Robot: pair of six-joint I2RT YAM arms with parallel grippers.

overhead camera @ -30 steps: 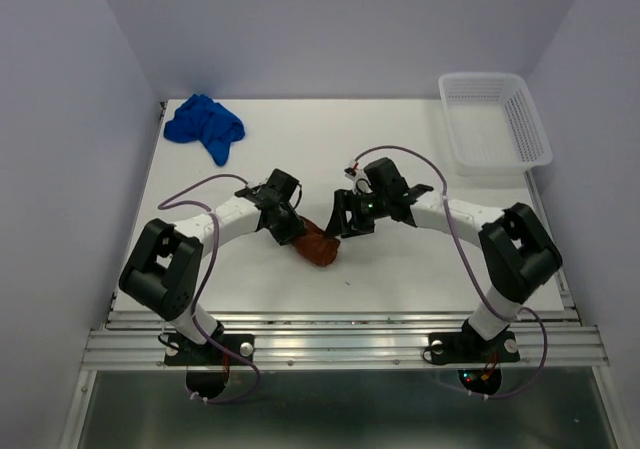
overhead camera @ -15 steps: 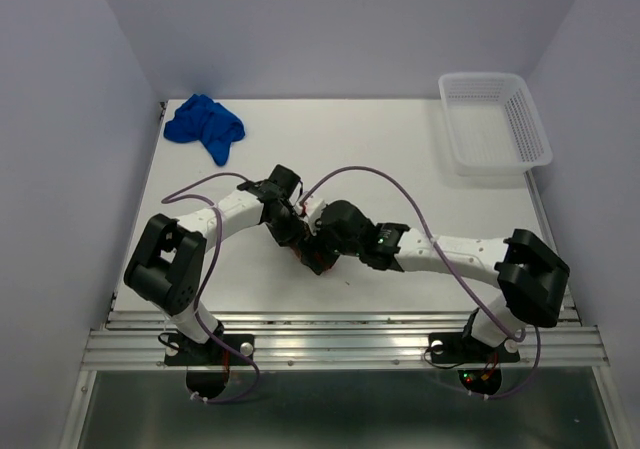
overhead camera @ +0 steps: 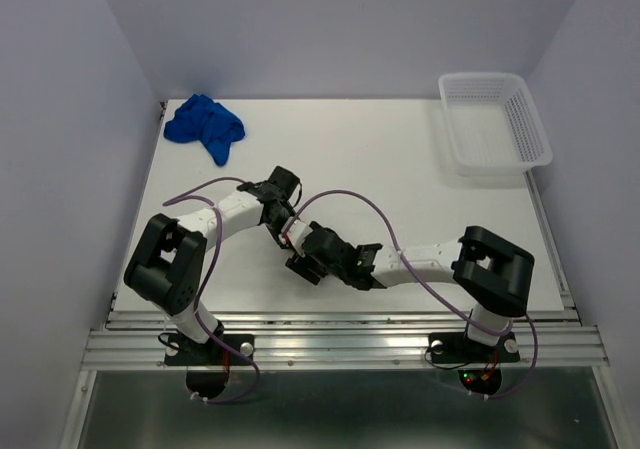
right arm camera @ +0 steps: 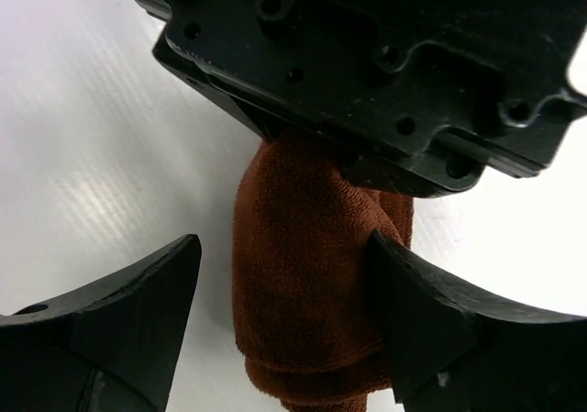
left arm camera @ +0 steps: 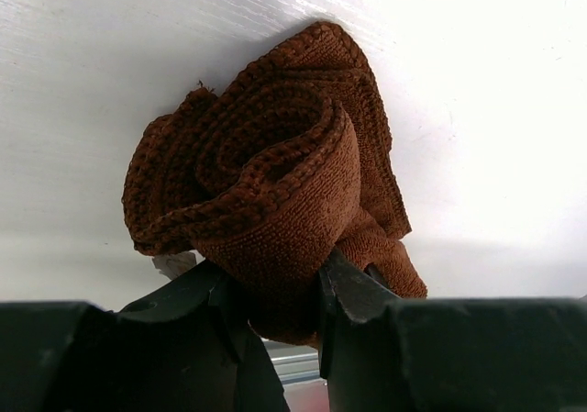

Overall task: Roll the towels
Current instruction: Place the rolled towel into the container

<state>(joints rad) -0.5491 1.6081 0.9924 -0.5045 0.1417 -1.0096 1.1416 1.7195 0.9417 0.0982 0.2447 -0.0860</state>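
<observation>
The rust-brown towel [left arm camera: 275,173] is a loose roll on the white table. My left gripper [left arm camera: 275,270] is shut on the roll's back left end. In the top view the left gripper [overhead camera: 289,231] sits mid-table, and the roll is almost hidden under the two grippers. My right gripper [right arm camera: 284,242] is open and straddles the brown towel [right arm camera: 298,293]. One finger [right arm camera: 128,316] stands off its left side and the other is against its right side. In the top view the right gripper [overhead camera: 306,261] is just in front of the left one. The blue towel [overhead camera: 206,126] lies crumpled at the far left.
A white mesh basket [overhead camera: 527,119] stands at the far right corner. The right arm [overhead camera: 420,261] lies low across the front of the table. The table's front edge [overhead camera: 340,317] is close in front of the grippers.
The right arm has swung down and to the left, from beside the towel's right to low along the front. Its open gripper now reaches around the towel. The left gripper barely moved.
</observation>
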